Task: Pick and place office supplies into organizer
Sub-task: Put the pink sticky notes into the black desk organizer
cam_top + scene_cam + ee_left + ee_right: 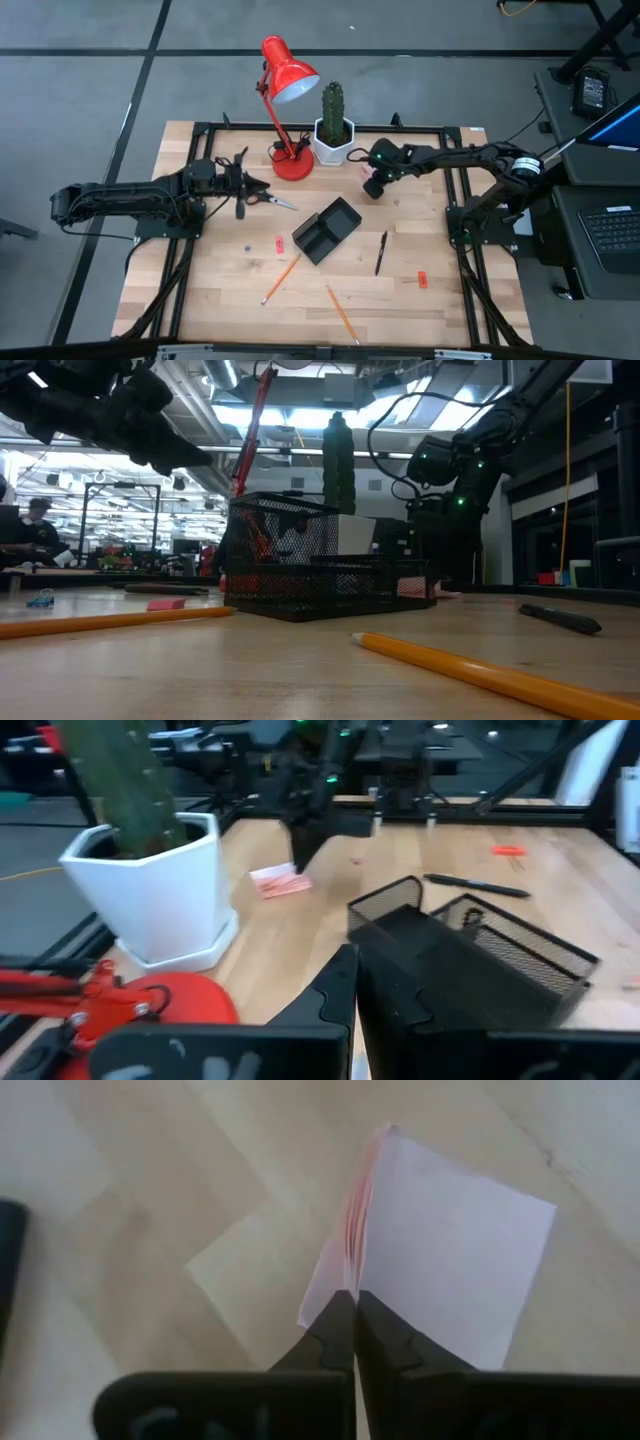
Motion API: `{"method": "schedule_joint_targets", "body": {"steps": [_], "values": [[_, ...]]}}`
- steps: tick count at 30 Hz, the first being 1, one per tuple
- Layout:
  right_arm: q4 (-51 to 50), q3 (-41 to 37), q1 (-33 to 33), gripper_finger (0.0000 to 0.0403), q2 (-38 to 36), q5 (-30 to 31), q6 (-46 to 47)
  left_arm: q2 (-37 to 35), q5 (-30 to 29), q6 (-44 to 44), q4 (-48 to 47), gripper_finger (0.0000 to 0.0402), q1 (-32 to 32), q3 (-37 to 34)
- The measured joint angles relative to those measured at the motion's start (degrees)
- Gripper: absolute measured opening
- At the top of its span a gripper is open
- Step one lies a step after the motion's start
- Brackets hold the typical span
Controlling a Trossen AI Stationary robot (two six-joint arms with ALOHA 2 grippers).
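The black mesh organizer [327, 230] stands mid-table. My right gripper [372, 185] hangs behind it, beside the cactus pot, shut on the pink sticky-note pad [450, 1250]. My left gripper [350, 995] hovers shut and empty above the red-handled scissors [270, 200], which lie flat on the table. Two orange pencils [282, 278] [342, 313], a black pen [381, 252], a small pink piece [279, 243] and a small red piece [422, 279] lie flat on the wood. My right gripper pinches the pad's edge [345, 1285] between its two fingertips, at the end nearest the wrist. The fingers come steeply from above. The pad's pink side [352, 1210] shows, so it sits tilted; whether it is clear of the table cannot be told.
A red desk lamp [285, 85] and a cactus in a white pot [333, 135] stand at the far edge, close to both grippers. A tiny blue piece [247, 245] lies left of the organizer. Bare wood lies along the near edge between the pencils.
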Motion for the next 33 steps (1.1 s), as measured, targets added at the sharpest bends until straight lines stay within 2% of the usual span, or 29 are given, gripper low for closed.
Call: {"method": "schedule_joint_targets", "body": {"steps": [8, 19, 23, 33], "values": [[-5.6, 0.0, 3.1, 0.0000, -6.2, 6.4, -0.4, 0.0, -5.1, 0.0, 0.0, 0.0006, 0.0, 0.0], [-8.6, 0.0, 9.2, 0.0000, -15.6, 6.6, -6.2, 0.0, -5.1, -0.2, 0.0, 0.0006, 0.0, 0.0], [-8.6, 0.0, 11.2, 0.0000, -18.5, 6.1, -10.1, 0.0, -5.1, -3.0, 0.0, 0.0006, -0.1, 0.0], [-8.5, 0.0, 14.3, 0.0000, -21.7, 5.1, -19.9, 0.0, -5.1, -4.6, 0.0, 0.0006, -0.1, 0.0]]}}
